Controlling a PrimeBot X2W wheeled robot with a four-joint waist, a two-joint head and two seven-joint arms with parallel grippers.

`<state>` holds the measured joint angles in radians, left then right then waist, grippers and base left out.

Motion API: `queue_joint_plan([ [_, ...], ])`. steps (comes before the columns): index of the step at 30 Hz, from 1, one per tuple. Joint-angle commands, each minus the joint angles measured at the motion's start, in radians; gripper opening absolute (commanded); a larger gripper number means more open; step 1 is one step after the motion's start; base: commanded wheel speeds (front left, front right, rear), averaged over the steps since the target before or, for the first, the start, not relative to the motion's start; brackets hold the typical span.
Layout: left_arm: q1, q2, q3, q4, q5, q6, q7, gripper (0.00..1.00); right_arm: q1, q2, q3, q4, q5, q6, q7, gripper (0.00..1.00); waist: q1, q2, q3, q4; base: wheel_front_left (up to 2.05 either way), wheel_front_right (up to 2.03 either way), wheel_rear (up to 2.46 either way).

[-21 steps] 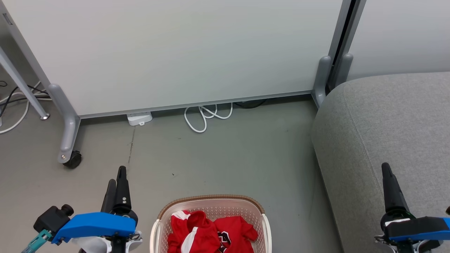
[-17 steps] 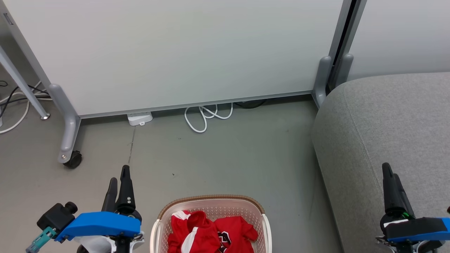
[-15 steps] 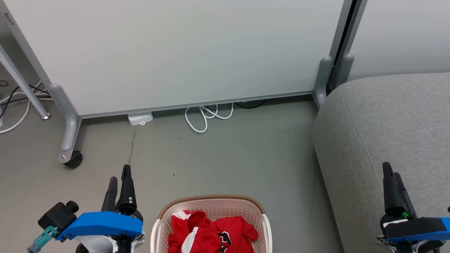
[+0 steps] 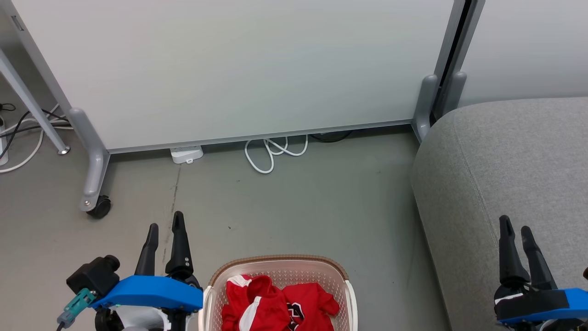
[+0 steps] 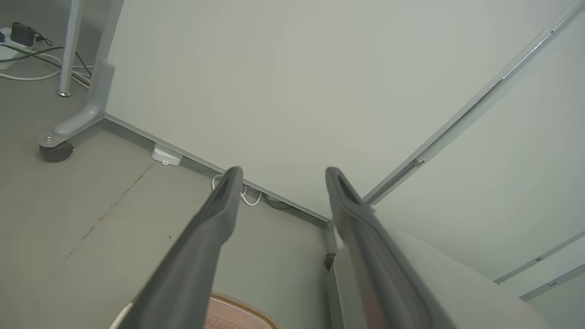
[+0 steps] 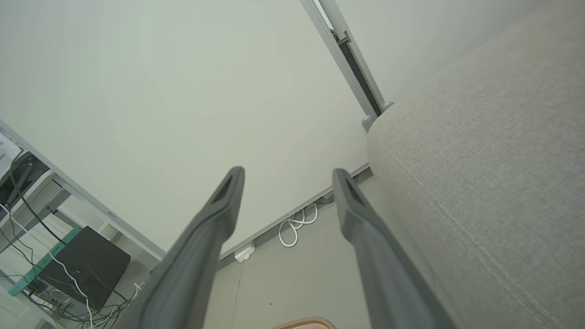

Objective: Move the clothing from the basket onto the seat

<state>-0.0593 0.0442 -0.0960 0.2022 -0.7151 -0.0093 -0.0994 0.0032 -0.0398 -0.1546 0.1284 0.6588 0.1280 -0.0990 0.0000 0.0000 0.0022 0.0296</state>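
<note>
Clothing [image 4: 257, 303] in basket [image 4: 275, 259]; seat [image 4: 505, 161] on R

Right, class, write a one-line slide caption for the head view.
Red clothing lies in the basket; left pincer and right pincer open, grey seat to the right.

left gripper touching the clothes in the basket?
Apart. The head view shows the left gripper open above the floor, left of the basket, with the clothes untouched inside.

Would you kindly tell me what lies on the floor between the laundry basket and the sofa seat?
In the head view, just bare grey floor lies between the laundry basket and the sofa seat.
</note>
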Motion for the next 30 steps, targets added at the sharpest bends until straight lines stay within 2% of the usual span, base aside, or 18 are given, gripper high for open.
queue_joint_plan([
  [1,-0.022,0.007,-0.008,-0.013,0.041,0.004,-0.013,1.00,0.000,-0.009,-0.004,-0.020,-0.042,0.003,-0.013,1.00,0.0000,0.0000,0.000,0.001,0.00,0.00,0.00],
  [13,-0.022,0.008,-0.037,-0.008,0.175,0.015,-0.046,1.00,0.015,-0.010,-0.010,-0.033,-0.194,0.003,-0.047,1.00,0.0000,0.0000,-0.002,0.006,0.00,0.00,0.00],
  [30,-0.022,0.007,-0.072,0.028,0.312,0.025,-0.089,1.00,0.032,-0.011,-0.012,-0.028,-0.397,0.003,-0.081,1.00,0.0000,0.0000,-0.002,0.015,0.00,0.00,0.00],
])
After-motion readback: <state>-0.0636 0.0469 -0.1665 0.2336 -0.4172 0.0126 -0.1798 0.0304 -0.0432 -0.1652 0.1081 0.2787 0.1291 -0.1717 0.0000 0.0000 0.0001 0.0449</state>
